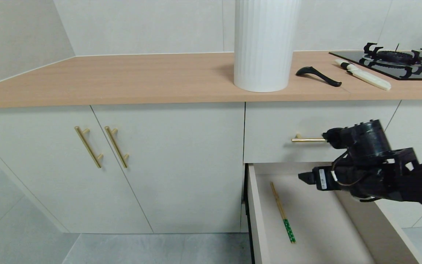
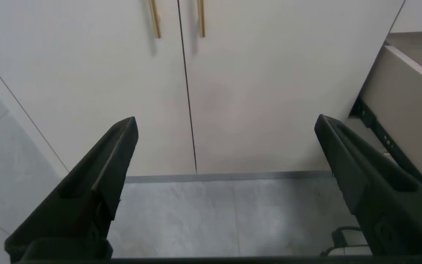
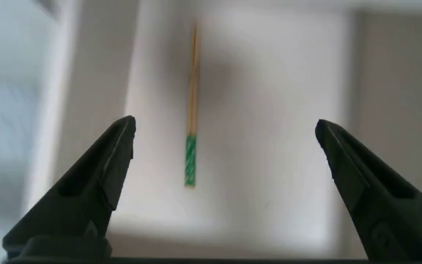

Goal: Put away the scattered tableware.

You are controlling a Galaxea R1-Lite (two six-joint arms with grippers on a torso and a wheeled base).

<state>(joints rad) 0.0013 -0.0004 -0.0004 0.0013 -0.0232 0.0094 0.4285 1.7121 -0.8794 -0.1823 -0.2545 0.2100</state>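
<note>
Chopsticks [image 1: 282,212] lying inside open drawer [image 1: 256,212]; right gripper [image 3: 226,139] above drawer, fingers spread, empty; left gripper [image 2: 226,147] beside drawer, fingers spread, empty.

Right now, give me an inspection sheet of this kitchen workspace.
Surface: wooden countertop; open drawer below it.
Job's things: chopsticks lying in the drawer; black utensil and white knife on the countertop.
Clutter: white ribbed cylinder on the countertop.
Grippers: right gripper open, empty, over the drawer; left gripper open, empty, facing the cabinet doors.
Cables: short wire loop on the right wrist.
Surroundings: gas hob, tiled wall, grey floor.
</note>
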